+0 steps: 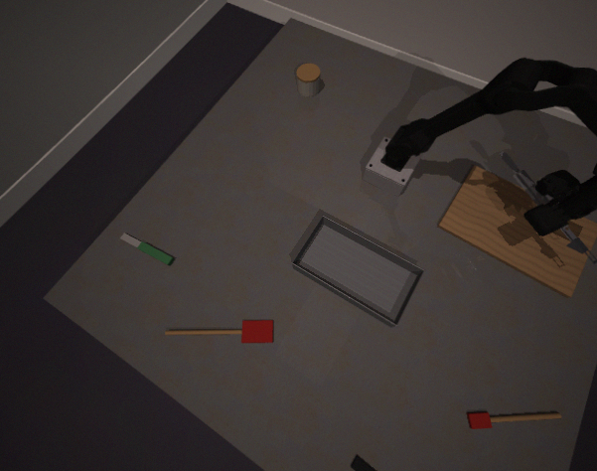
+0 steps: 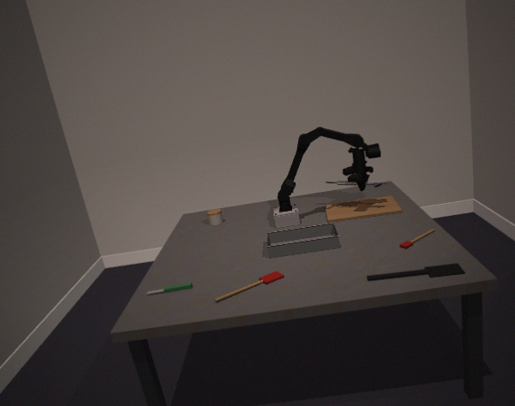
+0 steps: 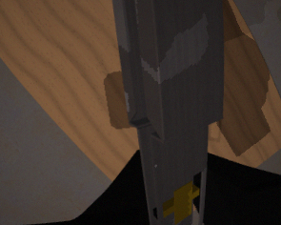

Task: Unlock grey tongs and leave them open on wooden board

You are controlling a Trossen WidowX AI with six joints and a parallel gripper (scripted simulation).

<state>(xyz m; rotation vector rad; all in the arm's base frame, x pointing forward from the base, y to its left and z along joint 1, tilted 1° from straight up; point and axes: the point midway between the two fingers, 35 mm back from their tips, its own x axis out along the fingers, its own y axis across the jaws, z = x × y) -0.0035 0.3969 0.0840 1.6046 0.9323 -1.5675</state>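
The fingers (image 1: 549, 203) (image 2: 362, 186) are drawn fairly close together and clamped on the grey tongs (image 1: 525, 183) (image 2: 336, 182) (image 3: 186, 91); these hang nearly level above the wooden board (image 1: 463, 220) (image 2: 349, 214) (image 3: 62, 62), apart from it, with the roasting tin (image 1: 339, 291) (image 2: 303, 249) standing empty on the worktop (image 1: 212, 203) (image 2: 230, 262); the pick-up is done, and the step in hand looks like lining up for the set-down; whether the lock has been freed I cannot tell; if it has, the next move calls for a gentle, level descent, then a slow release so the arms can spread; if it has not, the tips must point down for a squeeze first, since letting go now would leave them shut.
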